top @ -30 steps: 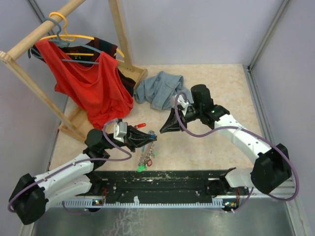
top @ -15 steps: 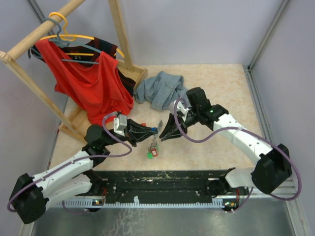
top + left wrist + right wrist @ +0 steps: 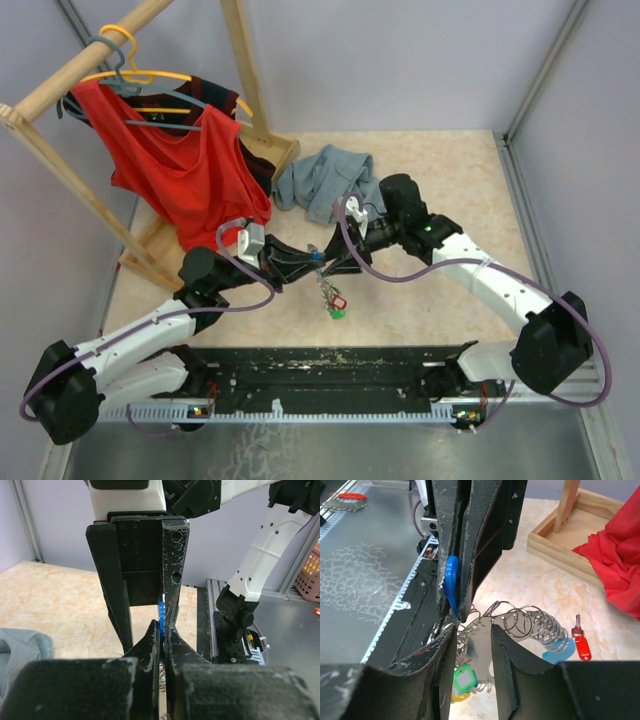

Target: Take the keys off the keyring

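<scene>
My left gripper (image 3: 308, 260) is clenched on the blue part of the keyring (image 3: 451, 582), up off the table mid-workspace. The chain (image 3: 530, 622) and keys (image 3: 336, 303) dangle below. My right gripper (image 3: 345, 262) is just beside it, jaws apart either side of the chain, gripping nothing.

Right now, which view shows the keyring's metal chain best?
Right wrist: the chain of silvery rings sits close and sharp, mid-frame. From the top it is only a tiny dangling glint. In the left wrist view the left gripper itself hides nearly all of it.
</scene>
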Robot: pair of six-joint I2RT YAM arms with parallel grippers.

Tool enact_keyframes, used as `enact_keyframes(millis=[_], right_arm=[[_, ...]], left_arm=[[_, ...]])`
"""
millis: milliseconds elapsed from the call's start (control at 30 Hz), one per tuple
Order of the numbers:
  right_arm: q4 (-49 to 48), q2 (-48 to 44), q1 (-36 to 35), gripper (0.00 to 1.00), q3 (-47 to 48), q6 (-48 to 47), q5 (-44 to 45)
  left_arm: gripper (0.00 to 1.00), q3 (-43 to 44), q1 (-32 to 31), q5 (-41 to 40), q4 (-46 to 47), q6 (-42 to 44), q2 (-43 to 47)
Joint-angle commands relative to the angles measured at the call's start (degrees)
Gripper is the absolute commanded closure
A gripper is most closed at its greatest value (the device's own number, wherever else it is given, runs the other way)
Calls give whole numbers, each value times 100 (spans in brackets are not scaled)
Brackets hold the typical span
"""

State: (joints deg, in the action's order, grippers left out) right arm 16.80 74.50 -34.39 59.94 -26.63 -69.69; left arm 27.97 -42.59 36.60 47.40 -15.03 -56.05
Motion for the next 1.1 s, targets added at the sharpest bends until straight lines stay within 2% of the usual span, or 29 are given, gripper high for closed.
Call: enact_keyframes(millis=[0, 467, 767, 1067], right_arm=[[-455, -177, -41, 66, -8, 305, 56], [-67, -177, -75, 63, 137, 44, -174], [-173, -155, -173, 61, 186, 294, 213], [-149, -175, -173, 77, 250, 309, 335]], left_arm=[[100, 219, 22, -4, 542, -162, 10], [100, 218, 22, -283, 365, -140, 105], [100, 312, 14, -218, 332, -191, 64], [100, 306, 14, -253, 287, -151, 74]])
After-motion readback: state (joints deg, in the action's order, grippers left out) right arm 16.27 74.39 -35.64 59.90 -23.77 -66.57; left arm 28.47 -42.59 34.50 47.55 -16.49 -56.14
